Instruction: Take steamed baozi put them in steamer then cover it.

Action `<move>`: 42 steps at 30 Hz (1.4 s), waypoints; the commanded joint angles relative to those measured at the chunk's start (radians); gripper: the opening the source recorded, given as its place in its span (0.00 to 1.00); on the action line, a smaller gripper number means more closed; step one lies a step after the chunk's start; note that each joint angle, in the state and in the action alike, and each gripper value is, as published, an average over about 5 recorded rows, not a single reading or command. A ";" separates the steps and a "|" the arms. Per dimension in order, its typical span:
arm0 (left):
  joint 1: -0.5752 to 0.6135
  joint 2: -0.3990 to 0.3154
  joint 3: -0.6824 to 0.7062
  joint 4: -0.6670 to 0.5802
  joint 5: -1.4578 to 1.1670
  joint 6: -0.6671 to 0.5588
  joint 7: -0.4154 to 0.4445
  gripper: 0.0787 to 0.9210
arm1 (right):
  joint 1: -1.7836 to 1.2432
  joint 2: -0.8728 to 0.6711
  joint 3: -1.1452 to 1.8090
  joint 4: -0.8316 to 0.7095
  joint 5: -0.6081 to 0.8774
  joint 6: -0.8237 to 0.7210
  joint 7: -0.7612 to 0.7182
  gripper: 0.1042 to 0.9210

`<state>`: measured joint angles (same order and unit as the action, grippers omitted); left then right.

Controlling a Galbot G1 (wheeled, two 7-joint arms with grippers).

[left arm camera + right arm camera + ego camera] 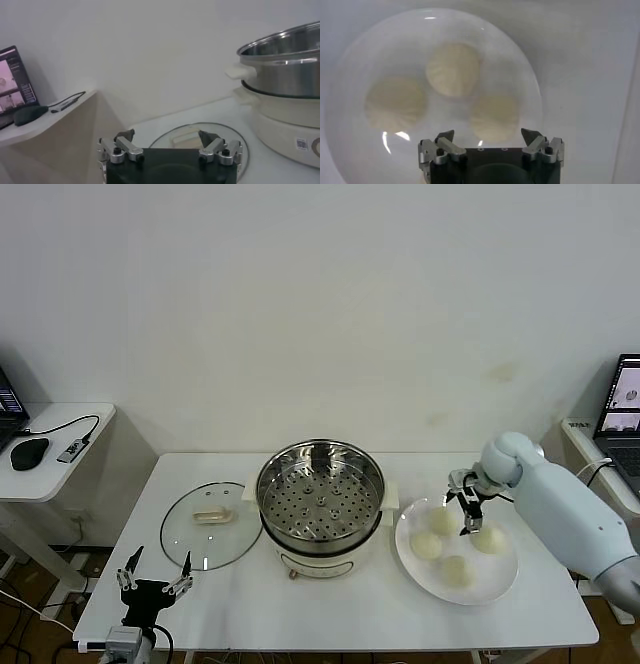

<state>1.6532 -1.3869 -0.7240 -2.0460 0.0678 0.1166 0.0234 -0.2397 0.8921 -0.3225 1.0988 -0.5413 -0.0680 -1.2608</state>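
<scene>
The right gripper (467,506), jaws apart, hung over the white plate (505,586) at the frame's right, above four steamed baozi (427,546). It should centre on one bun and close gently. The steamer (320,496) stood mid-frame, empty, the cover (210,524) left of it. The left gripper (154,577) idled spread at lower left.

Open pot in the middle, room at the front.

The steamer (320,506) has no lid, so its top is free to reach into. The cover (210,524) lies flat beside it, with the left claw (155,582) near. The right claw (468,506) hangs wide over the plate (500,582). The front of the tabletop (340,614) is bare.
</scene>
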 commanded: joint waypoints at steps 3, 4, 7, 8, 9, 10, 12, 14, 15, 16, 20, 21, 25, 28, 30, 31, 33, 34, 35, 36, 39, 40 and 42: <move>0.005 -0.002 0.004 0.007 0.010 -0.007 -0.001 0.88 | -0.014 0.031 0.015 -0.036 -0.027 -0.001 0.035 0.88; 0.004 -0.002 0.005 0.007 0.010 -0.007 -0.001 0.88 | -0.013 0.032 0.015 -0.039 -0.028 -0.001 0.035 0.88; 0.003 -0.003 0.005 0.009 0.011 -0.007 -0.001 0.88 | -0.011 0.038 0.014 -0.051 -0.031 -0.001 0.036 0.88; 0.003 -0.003 0.005 0.009 0.011 -0.007 0.000 0.88 | -0.011 0.040 0.014 -0.057 -0.032 -0.001 0.037 0.88; 0.003 -0.003 0.005 0.009 0.011 -0.007 0.000 0.88 | -0.011 0.042 0.014 -0.062 -0.032 -0.001 0.038 0.88; 0.003 -0.003 0.005 0.009 0.011 -0.006 0.001 0.88 | -0.011 0.044 0.014 -0.066 -0.032 -0.001 0.038 0.88; 0.003 -0.003 0.006 0.011 0.012 -0.006 0.001 0.88 | -0.011 0.047 0.015 -0.072 -0.030 -0.003 0.041 0.88; 0.003 -0.003 0.007 0.013 0.012 -0.007 0.001 0.88 | -0.012 0.050 0.017 -0.078 -0.028 -0.005 0.045 0.88; 0.003 -0.003 0.007 0.014 0.013 -0.007 0.001 0.88 | -0.012 0.050 0.018 -0.080 -0.026 -0.005 0.047 0.88; 0.003 -0.003 0.008 0.014 0.013 -0.007 0.001 0.88 | -0.011 0.050 0.017 -0.081 -0.023 -0.007 0.048 0.87; 0.001 -0.002 0.008 0.015 0.013 -0.007 0.001 0.88 | -0.011 0.046 0.015 -0.079 -0.015 -0.010 0.050 0.78; 0.001 -0.002 0.008 0.016 0.013 -0.007 0.001 0.88 | -0.011 0.046 0.015 -0.079 -0.015 -0.010 0.050 0.75; -0.001 -0.001 0.009 0.017 0.013 -0.007 0.001 0.88 | -0.012 0.046 0.018 -0.079 -0.012 -0.012 0.053 0.62; -0.001 -0.001 0.011 0.019 0.013 -0.007 0.001 0.88 | -0.012 0.042 0.021 -0.076 -0.003 -0.015 0.051 0.54; -0.002 0.000 0.013 0.020 0.013 -0.007 0.001 0.88 | -0.011 0.034 0.022 -0.067 0.008 -0.019 0.047 0.50; -0.002 0.000 0.014 0.020 0.013 -0.007 0.001 0.88 | -0.009 0.027 0.023 -0.058 0.016 -0.021 0.044 0.49; -0.004 0.000 0.015 0.019 0.014 -0.006 0.001 0.88 | -0.001 0.011 0.023 -0.038 0.033 -0.027 0.039 0.48; -0.004 0.000 0.016 0.018 0.014 -0.006 0.002 0.88 | 0.006 0.000 0.022 -0.023 0.045 -0.031 0.034 0.48; -0.005 0.001 0.017 0.018 0.014 -0.006 0.002 0.88 | 0.016 -0.012 0.018 -0.008 0.062 -0.035 0.028 0.48; -0.005 0.002 0.018 0.017 0.014 -0.005 0.002 0.88 | 0.032 -0.027 0.009 0.010 0.085 -0.041 0.022 0.48; -0.006 0.006 0.021 0.015 0.017 -0.003 0.002 0.88 | 0.113 -0.078 -0.049 0.067 0.183 -0.060 0.000 0.47; -0.006 0.007 0.021 0.015 0.018 -0.003 0.001 0.88 | 0.155 -0.095 -0.078 0.084 0.222 -0.067 -0.007 0.47; -0.006 0.007 0.021 0.013 0.020 -0.002 0.000 0.88 | 0.248 -0.119 -0.142 0.107 0.296 -0.080 -0.027 0.47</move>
<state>1.6470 -1.3811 -0.7027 -2.0293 0.0846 0.1124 0.0247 -0.1498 0.8488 -0.3615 1.1201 -0.4143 -0.1232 -1.2565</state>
